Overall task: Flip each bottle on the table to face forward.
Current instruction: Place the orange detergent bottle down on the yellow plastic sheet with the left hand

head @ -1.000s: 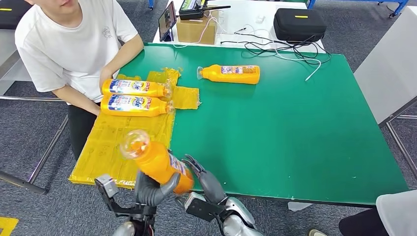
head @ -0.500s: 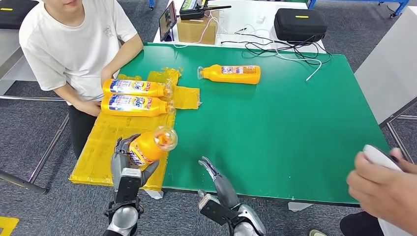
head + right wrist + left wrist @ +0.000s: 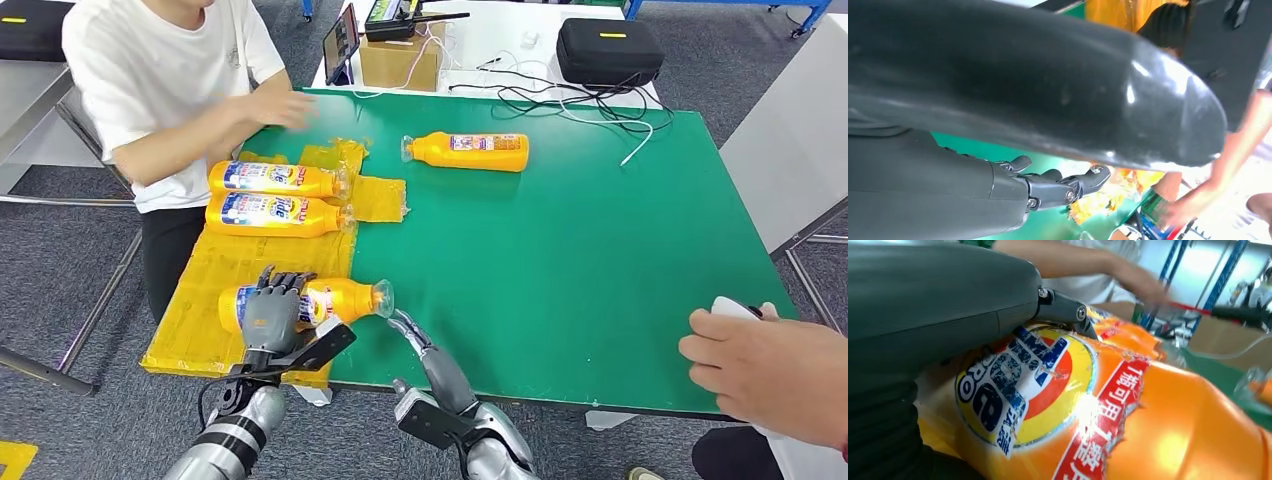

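- Opening my left hand over the nearest bottle, I have set it down on its side on the yellow sheet at the near left of the green tabletop, cap end pointing right onto the green; my left wrist view shows its printed label facing out beneath my thumb.
- My right hand holds nothing, fingers stretched out and apart, just beside that bottle's cap at the near edge.
- Two more bottles lie side by side farther up the yellow sheet, the rear one and the front one, labels up and touching or nearly so.
- A fourth bottle lies alone on the green at the far side, well apart from the others.
- A person in a white shirt sits at the far left corner, one arm reaching out over the tabletop just beyond the pair of bottles.
- Another person's hand comes in at the near right edge, holding something white.
- Beyond the tabletop sit a cardboard box, a black case and loose cables.
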Controlling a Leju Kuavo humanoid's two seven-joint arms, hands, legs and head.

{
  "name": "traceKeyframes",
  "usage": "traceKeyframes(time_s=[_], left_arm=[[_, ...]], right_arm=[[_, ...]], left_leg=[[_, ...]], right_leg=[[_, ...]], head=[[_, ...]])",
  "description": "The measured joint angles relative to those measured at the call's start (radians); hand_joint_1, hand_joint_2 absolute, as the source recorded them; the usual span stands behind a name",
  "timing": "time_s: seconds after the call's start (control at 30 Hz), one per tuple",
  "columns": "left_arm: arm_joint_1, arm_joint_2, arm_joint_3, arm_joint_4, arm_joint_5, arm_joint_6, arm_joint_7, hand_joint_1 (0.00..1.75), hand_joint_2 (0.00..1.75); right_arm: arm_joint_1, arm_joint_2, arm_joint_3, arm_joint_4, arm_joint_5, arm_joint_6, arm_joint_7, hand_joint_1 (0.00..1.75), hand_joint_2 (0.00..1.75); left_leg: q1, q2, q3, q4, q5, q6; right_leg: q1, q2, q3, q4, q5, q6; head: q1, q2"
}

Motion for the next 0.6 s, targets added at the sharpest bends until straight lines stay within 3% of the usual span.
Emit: traceKeyframes(time_s=[0.03,0.37,0.6], left_arm=[[-0.016,0.003,-0.002,0.024,-0.007,-0.016,0.005,0.0,1.75],[-0.081,0.017,-0.035,0.1,0.04,-0.257,0.097,0.0,1.75],[-0.036,0.019,-0.072,-0.021,0.237,-0.43,0.034,0.0,1.75]], right_arm=[[-0.003,0.002,0.0,0.004,0.001,0.0,-0.002,0.0,0.0],[-0.008,0.003,0.0,0.026,0.021,0.014,0.0,0.0,0.0],[-0.002,0.003,0.0,0.034,0.038,0.01,0.004,0.0,0.0]], left_leg=[[0.0,0.0,0.001,0.0,0.0,0.0],[0.0,-0.005,0.012,-0.001,0.0,0.0],[-0.001,-0.011,0.018,-0.001,0.0,0.0]], right_leg=[[0.0,0.0,0.001,0.0,0.0,0.0],[0.0,-0.001,0.013,-0.001,-0.001,-0.001],[0.0,-0.007,0.016,-0.001,-0.002,-0.001]], head=[[0.0,0.0],[0.0,0.0],[0.0,0.0]])
